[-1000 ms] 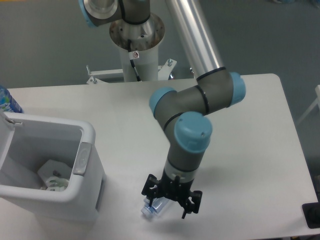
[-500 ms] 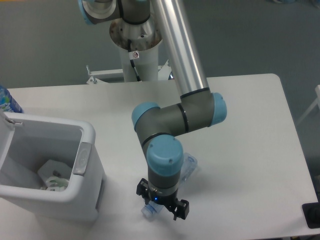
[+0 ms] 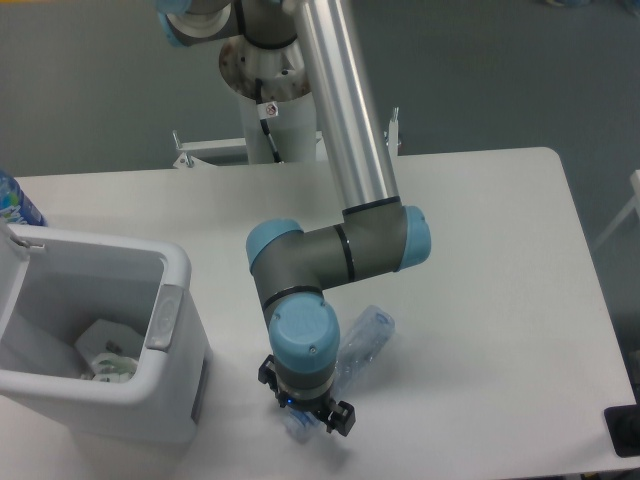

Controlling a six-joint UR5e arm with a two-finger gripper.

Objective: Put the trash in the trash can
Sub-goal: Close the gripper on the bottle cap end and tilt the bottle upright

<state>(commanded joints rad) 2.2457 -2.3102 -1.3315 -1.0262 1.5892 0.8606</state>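
The gripper [image 3: 306, 415] sits over the bottle's [image 3: 362, 340] near end; its long axis runs up-right from there. Whether the jaws pinch it is unclear.

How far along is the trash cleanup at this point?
Roughly halfway. The crumpled wrapper already lies inside the trash can. The claw is down at the cap end of the clear bottle, which lies on the table; whether it grips is unclear. Left: lift the bottle and drop it in.
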